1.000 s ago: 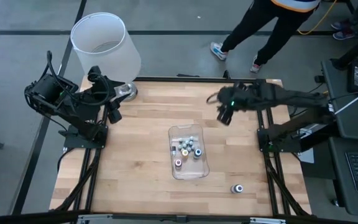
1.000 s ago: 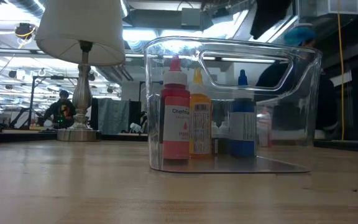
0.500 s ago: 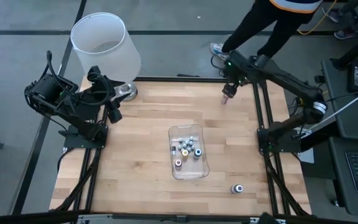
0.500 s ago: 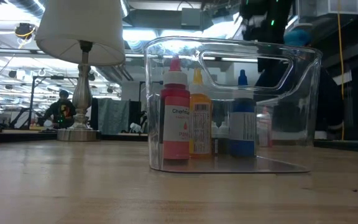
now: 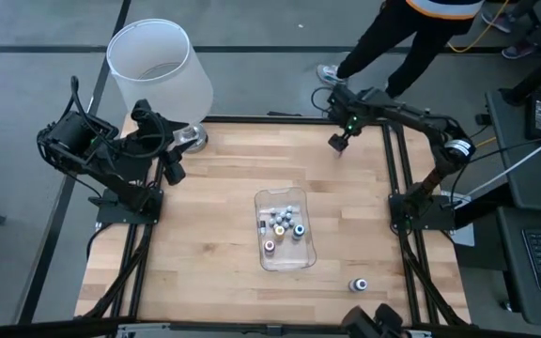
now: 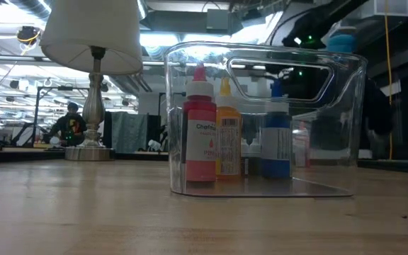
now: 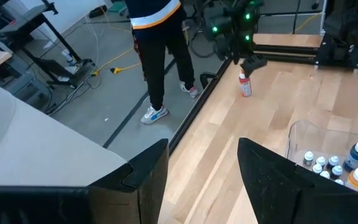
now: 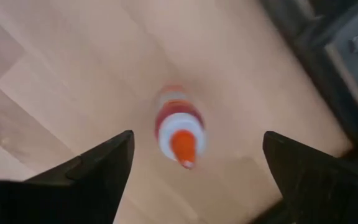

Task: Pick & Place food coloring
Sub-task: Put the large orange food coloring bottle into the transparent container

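Near the table's far right corner, a red bottle point(image 8: 179, 127) with an orange tip stands upright on the wood, right below the right tool point(image 8: 191, 165), whose fingers are spread wide to either side without touching it. From the left wrist view the same bottle point(image 7: 245, 86) shows just under that tool point(image 7: 252, 62).

More bottles stand in the clear tray point(image 5: 285, 252) at mid-table: from above, pale caps with an orange and a pink one among them. In the low view a red bottle point(image 6: 200, 134), a yellow one point(image 6: 227, 134) and a blue one point(image 6: 276, 138) show through the tray wall point(image 6: 335, 106). The red label begins "Chef"; the rest is too small to read. One bottle point(image 5: 358, 284) stands alone near the front right edge.

The left tool point(image 7: 202, 171) waits, fingers apart, over the far left corner beside the lamp point(image 5: 159, 66). A person point(image 5: 411, 33) stands beyond the far edge, cut off by the frame.
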